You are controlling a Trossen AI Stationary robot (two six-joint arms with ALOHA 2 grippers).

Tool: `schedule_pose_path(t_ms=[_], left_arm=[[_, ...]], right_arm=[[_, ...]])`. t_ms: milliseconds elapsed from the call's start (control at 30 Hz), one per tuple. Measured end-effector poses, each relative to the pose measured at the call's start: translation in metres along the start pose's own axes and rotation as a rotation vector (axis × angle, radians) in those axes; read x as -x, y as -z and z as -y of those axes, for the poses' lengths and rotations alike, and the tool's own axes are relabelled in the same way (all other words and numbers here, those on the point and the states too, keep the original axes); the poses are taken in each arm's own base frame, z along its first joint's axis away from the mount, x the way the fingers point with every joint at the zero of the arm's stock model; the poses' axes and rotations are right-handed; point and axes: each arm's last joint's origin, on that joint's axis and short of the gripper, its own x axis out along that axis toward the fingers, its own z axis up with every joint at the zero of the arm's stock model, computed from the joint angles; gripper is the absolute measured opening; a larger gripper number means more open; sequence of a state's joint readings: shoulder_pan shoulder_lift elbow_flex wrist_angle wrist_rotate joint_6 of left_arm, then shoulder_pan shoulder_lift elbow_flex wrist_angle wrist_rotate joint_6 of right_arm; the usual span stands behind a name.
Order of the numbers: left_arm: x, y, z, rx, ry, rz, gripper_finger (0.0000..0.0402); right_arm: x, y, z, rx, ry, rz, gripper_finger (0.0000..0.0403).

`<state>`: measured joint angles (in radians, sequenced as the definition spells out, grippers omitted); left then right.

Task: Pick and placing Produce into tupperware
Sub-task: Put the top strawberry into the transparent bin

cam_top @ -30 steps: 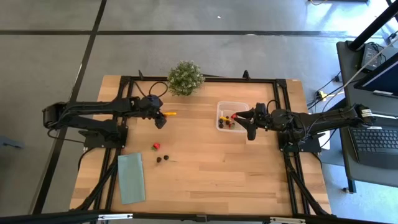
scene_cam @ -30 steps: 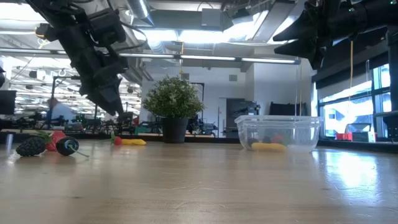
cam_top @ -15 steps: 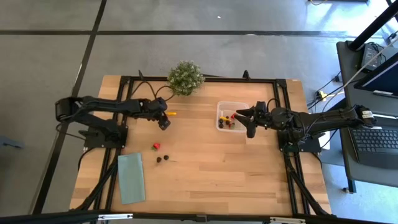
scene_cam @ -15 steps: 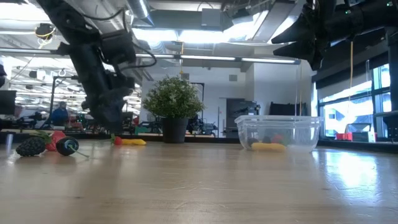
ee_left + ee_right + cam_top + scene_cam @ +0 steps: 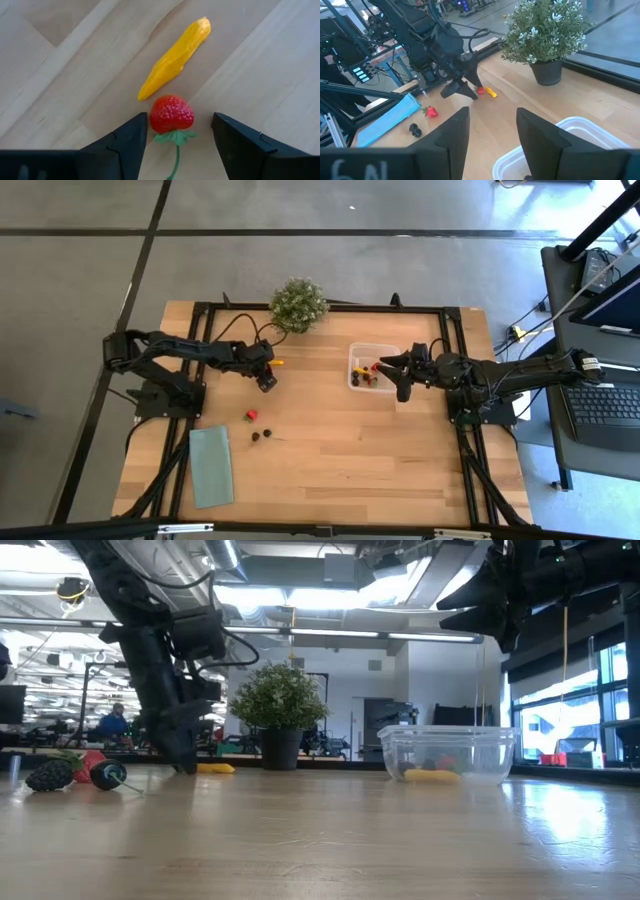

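A small red strawberry (image 5: 171, 114) with a green stem lies on the wooden table, right next to a yellow-orange elongated piece (image 5: 175, 57). My left gripper (image 5: 177, 135) points steeply down over it, open, one finger on either side of the strawberry with a narrow gap to each; in the high view this gripper (image 5: 268, 372) is left of centre. The clear tupperware (image 5: 358, 352) stands at the right and holds several produce pieces (image 5: 368, 376). My right gripper (image 5: 400, 370) hovers open above its right rim with nothing between its fingers.
Another red strawberry (image 5: 251, 415) and two dark berries (image 5: 263, 435) lie loose toward the near side. A bushy potted plant (image 5: 298, 304) stands at the far edge, and a pale-green cloth (image 5: 211, 465) lies flat at the near left.
My left gripper has come down to the table by the strawberry and the yellow piece, shifting slightly toward the table's right edge and tipping more steeply downward. The produce has not moved.
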<state>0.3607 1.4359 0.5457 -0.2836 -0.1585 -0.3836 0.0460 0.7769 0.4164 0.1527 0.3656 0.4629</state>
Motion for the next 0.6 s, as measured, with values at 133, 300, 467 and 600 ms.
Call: schedule_pose_path(t_ms=[133, 300, 467, 600], left_arm=[[-0.0004, -0.0005, 0.0, 0.0, -0.005, 0.007, 0.0197], [-0.0006, -0.0007, 0.0, 0.0, -0.009, 0.01, 0.0172], [-0.0007, -0.0006, -0.0003, -0.001, -0.014, 0.009, 0.0139], [-0.0007, -0.0004, -0.0005, -0.001, -0.016, 0.007, 0.0114]], right_arm=[[0.0, 0.0, 0.0, 0.0, 0.0, 0.0, 0.0165], [0.0, 0.0, 0.0, 0.0, 0.0, 0.0, 0.0165], [0.0, 0.0, 0.0, 0.0, 0.0, 0.0, 0.0165], [0.0, 0.0, 0.0, 0.0, 0.0, 0.0, 0.0165]])
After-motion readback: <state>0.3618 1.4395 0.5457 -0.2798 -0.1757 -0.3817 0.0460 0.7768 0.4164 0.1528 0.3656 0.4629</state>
